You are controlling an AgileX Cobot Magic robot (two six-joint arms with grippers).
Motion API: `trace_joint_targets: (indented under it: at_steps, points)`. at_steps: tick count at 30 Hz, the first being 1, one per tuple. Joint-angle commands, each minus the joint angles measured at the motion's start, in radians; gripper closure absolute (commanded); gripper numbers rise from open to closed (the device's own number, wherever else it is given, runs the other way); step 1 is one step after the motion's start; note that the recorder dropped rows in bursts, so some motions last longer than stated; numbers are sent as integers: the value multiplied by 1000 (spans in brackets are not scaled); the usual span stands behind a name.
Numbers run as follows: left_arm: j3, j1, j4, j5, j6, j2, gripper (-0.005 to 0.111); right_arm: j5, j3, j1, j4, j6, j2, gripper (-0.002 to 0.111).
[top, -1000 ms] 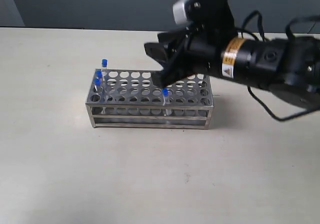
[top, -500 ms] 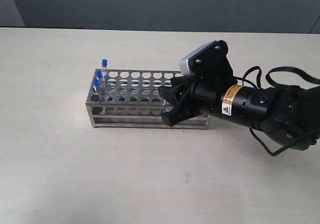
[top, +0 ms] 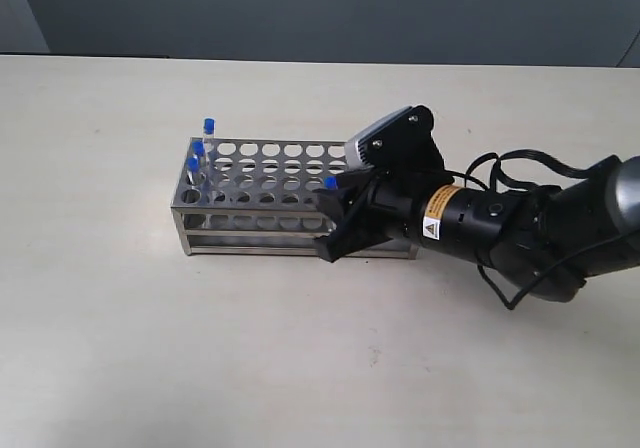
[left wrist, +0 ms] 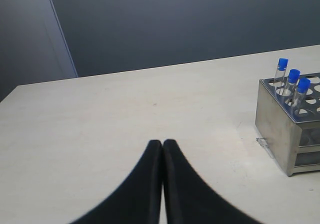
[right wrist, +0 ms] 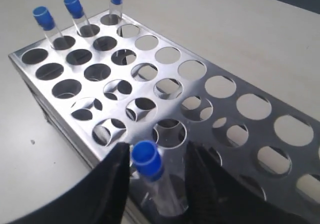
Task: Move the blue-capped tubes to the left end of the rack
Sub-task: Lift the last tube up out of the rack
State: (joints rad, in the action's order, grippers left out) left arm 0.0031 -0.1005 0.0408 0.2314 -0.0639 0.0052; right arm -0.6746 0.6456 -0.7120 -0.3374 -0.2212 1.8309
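The steel rack (top: 270, 183) stands mid-table. Three blue-capped tubes (top: 198, 149) sit in holes at its left end, also visible in the right wrist view as tubes (right wrist: 74, 7) and in the left wrist view as tubes (left wrist: 293, 76). A fourth blue-capped tube (right wrist: 147, 159) stands tilted in a front-row hole near the middle; its cap (top: 330, 182) peeks above the arm. My right gripper (right wrist: 157, 153) is open, with one finger on each side of this tube and a gap on one side. Away from the rack (left wrist: 287, 134), my left gripper (left wrist: 162, 143) is shut on nothing.
The rack (right wrist: 165, 91) has many unfilled holes between the lone tube and the three at the end. The right arm's black body and cables (top: 510, 223) lie low over the table to the right of the rack. A dark wall runs behind the table.
The right arm has come down from above the rack to its front row, and its fingers now straddle the lone blue-capped tube. The three end tubes have not moved.
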Motion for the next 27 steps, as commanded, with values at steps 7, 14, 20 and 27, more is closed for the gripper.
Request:
trace_joint_targets:
  at_steps: [7, 14, 20, 27]
  points:
    - [-3, 4, 1, -7, 0, -5, 106, 12, 55, 6, 10, 12, 33, 97]
    - [-3, 4, 1, -7, 0, -5, 106, 14, 55, 6, 7, 9, 17, 108]
    - [-3, 4, 1, -7, 0, -5, 106, 29, 63, 6, -1, 14, -119, 108]
    - [-3, 4, 1, -7, 0, -5, 106, 54, 144, -8, -110, -1, -254, 108]
